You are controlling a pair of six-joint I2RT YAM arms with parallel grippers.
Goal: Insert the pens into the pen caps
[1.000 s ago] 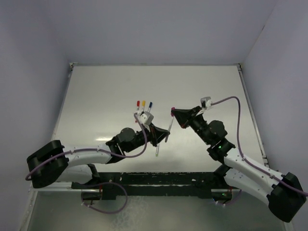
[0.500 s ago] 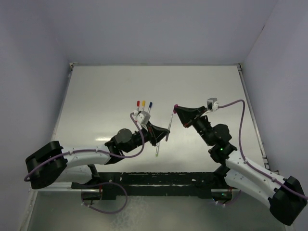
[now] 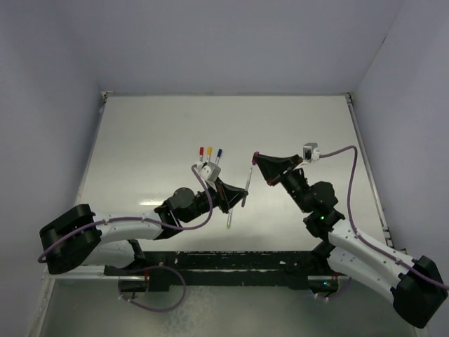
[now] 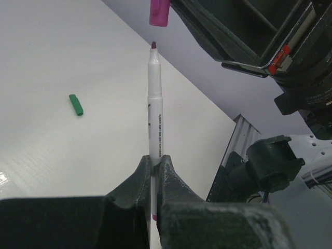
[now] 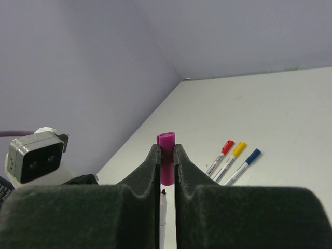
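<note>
My left gripper [image 3: 241,195] is shut on a pale pen [image 4: 155,104] and holds it upright, its dark purple tip up; the fingers [image 4: 167,171] pinch its lower barrel. My right gripper [image 3: 257,157] is shut on the purple-magenta cap [image 5: 166,155], also seen in the left wrist view [image 4: 159,13]. The cap's open end hangs just above the pen tip [image 5: 163,193], with a small gap. A green cap [image 4: 76,104] lies loose on the table. Another bare pen [image 3: 229,220] lies on the table below the left gripper.
Three capped pens, red [image 5: 222,154], yellow [image 5: 233,157] and blue [image 5: 244,164], lie side by side on the white table, also visible in the top view [image 3: 209,152]. Grey walls enclose the table at the back and both sides.
My right gripper has moved the magenta cap slightly up and to the right, over the pen tip. In the last half second almost nothing has moved. The left gripper holds its pen steady.
</note>
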